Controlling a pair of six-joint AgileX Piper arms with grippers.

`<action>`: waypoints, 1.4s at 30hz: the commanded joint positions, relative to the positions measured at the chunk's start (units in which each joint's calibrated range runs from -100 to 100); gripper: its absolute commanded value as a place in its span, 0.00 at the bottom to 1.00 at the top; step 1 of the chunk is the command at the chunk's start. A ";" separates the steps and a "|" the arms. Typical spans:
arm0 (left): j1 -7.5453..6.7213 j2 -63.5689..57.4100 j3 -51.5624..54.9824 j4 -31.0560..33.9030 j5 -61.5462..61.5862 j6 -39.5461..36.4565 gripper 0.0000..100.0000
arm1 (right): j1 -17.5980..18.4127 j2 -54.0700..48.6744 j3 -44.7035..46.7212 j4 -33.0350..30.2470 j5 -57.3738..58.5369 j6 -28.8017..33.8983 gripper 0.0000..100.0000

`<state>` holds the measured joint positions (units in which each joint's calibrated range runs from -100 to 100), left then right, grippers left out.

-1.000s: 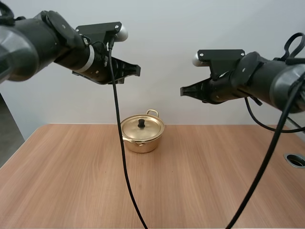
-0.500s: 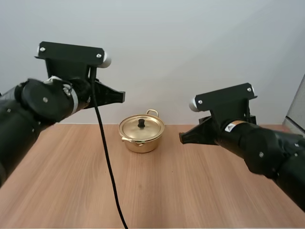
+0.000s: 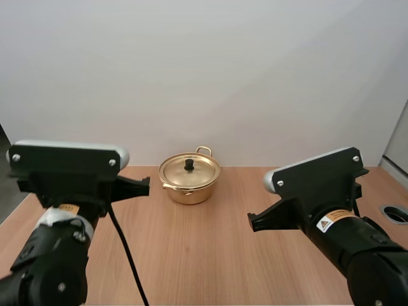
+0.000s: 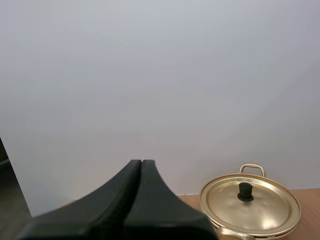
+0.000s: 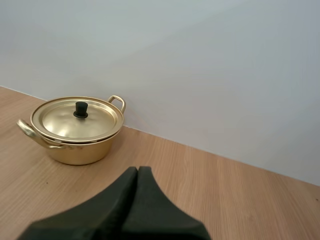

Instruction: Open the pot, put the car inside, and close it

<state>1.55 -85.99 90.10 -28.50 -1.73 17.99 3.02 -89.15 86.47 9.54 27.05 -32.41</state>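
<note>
Wooden table (image 3: pixel 210 255) carries a pot (image 3: pixel 189 188) (lid (image 3: pixel 190 171) on); left gripper (image 3: pixel 145 186) at the pot's 9 o'clock, right gripper (image 3: pixel 252 223) at 4 o'clock, both jaws together, empty.

Pot (image 3: pixel 189 182) alone at table (image 3: pixel 210 255) rear; open wood around, wall (image 3: pixel 255 76) behind.

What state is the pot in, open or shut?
Shut: the lid sits flat on the pot, covering its rim, with the knob pointing up.
</note>
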 commanded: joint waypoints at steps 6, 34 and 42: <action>-0.05 -14.01 3.29 -0.03 -0.07 0.00 0.00 | -0.01 -2.33 6.44 -0.22 -5.77 -0.29 0.00; -0.05 -14.01 9.90 3.38 34.87 0.00 0.00 | -1.81 -10.85 13.53 0.02 5.80 5.37 0.00; -0.05 -14.01 9.90 2.98 34.00 0.00 0.00 | -1.81 -10.85 13.53 0.02 5.80 5.37 0.00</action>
<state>1.55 -100.00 100.00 -25.53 32.22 17.99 1.26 -100.00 100.00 9.54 32.86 -26.98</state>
